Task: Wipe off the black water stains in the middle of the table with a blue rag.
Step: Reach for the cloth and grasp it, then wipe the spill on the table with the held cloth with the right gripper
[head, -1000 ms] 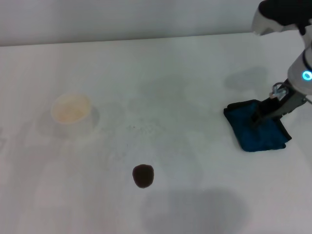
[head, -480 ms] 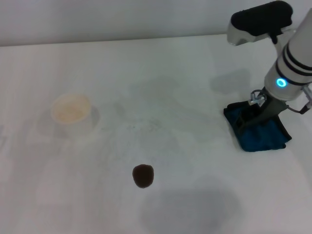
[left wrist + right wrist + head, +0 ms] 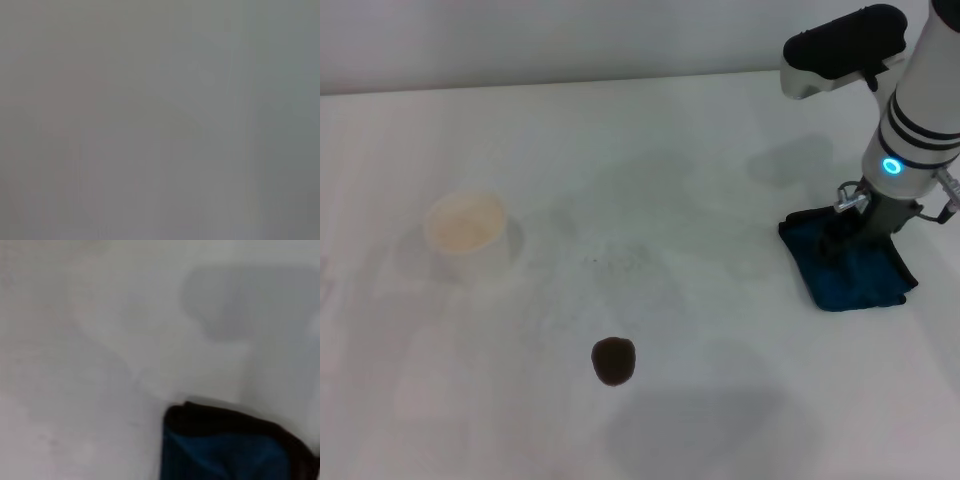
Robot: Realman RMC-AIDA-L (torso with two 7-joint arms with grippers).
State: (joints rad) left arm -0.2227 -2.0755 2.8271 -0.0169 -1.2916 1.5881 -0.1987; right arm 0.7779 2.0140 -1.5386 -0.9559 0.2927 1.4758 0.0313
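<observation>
Seen from the head camera: white table (image 3: 650, 120), with the right gripper (image 3: 842, 238) lowered onto the blue rag (image 3: 848, 268) at the right side. Could not tell whether the pincer was wide, narrow or gripping the cloth. Black water stain (image 3: 614, 360) near the front centre, well apart from the rag. Pale paper cup (image 3: 467, 232) far left. Left gripper not visible.

Plain white matte worktop (image 3: 650, 140), pretty bare. A dark brown-black blot (image 3: 614, 360) sits near the front middle, a white paper cup (image 3: 467, 233) stands off to the left, and a folded blue rag (image 3: 848, 262) with black edging lies flat at the right.
</observation>
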